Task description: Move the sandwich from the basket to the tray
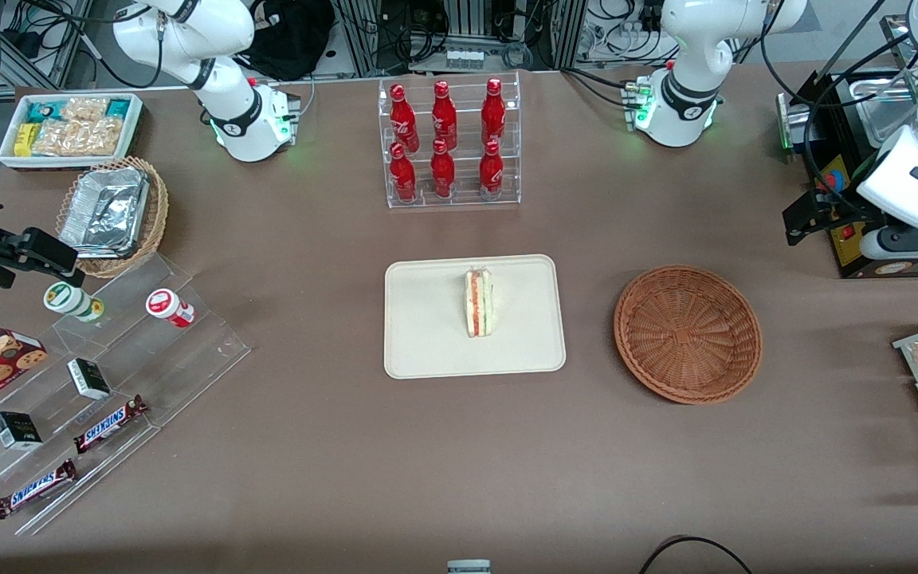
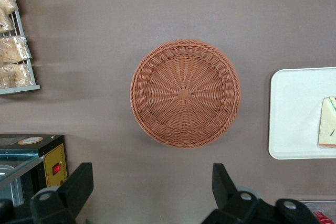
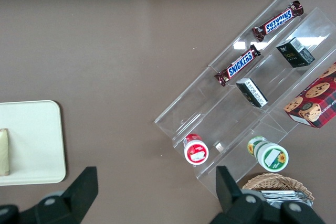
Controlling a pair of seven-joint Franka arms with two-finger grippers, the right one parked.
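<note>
Six red bottles [image 1: 447,142] stand in a clear rack [image 1: 453,191].

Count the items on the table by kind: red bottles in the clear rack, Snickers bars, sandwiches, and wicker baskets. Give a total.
Red bottles: 6
Snickers bars: 2
Sandwich, on the tray: 1
Wicker baskets: 2, the empty basket and the foil-container basket
Total: 11
The claw hangs open above the table.

left arm: raised at working arm's table end | pincer [image 2: 149,192]: fingers spread wide, holding nothing, pointing down

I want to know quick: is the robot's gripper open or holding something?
Gripper: open, holding nothing, above the empty basket. The sandwich lies on the tray.
</note>
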